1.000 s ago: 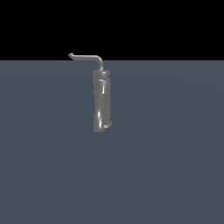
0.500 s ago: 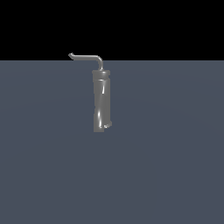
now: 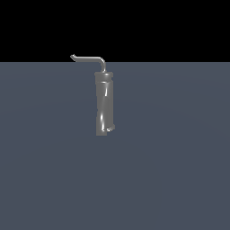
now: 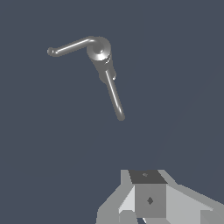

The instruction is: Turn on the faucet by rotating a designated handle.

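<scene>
Faucet (image 3: 104, 104) stands upright just left of centre in the exterior view, a tall, glossy, slightly twisted column on the flat grey floor (image 3: 179, 170), with a small nub at its foot. From its top the handle (image 3: 90, 59) rises, bends at a curved elbow and runs level toward the exterior view's left, ending in a slightly upturned tip at the upper left of the column. No arm shows in that view. In the wrist view the camera looks down on the column's cap, and the handle (image 4: 72, 46) reaches from the cap toward the upper left of the frame; a second thin rod (image 4: 113, 97) slants away from the cap toward the centre. The gripper (image 4: 146, 199) sits at the bottom edge, well apart from the faucet, and only its grey body shows, so I cannot tell how its jaws stand. The handle's long axis lies crosswise to the line from gripper to faucet, so the coming approach probably has to close that gap and meet the rod from the side.
</scene>
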You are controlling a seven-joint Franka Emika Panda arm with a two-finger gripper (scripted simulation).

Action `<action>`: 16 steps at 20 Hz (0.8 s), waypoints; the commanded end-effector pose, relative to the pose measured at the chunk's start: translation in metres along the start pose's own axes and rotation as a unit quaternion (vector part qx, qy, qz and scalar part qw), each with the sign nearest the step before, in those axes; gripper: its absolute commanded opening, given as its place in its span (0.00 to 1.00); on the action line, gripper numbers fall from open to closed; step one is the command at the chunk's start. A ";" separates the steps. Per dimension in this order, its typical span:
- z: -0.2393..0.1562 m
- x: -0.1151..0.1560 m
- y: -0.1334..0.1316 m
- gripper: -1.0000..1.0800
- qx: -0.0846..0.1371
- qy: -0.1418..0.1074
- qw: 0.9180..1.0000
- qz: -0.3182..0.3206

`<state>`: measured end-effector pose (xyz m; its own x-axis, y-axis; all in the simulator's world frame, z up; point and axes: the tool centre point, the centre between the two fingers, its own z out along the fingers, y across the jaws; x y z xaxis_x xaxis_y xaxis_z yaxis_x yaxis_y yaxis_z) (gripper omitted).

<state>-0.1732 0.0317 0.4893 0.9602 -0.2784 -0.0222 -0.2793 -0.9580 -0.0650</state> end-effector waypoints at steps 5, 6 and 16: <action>0.012 0.037 -0.020 0.00 0.014 -0.012 0.996 0.082; 0.014 0.042 -0.023 0.00 0.015 -0.013 0.995 0.094; 0.044 0.097 -0.054 0.00 0.020 -0.027 0.974 0.223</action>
<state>-0.0746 0.0567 0.4516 0.7690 -0.6309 -0.1031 -0.6386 -0.7655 -0.0788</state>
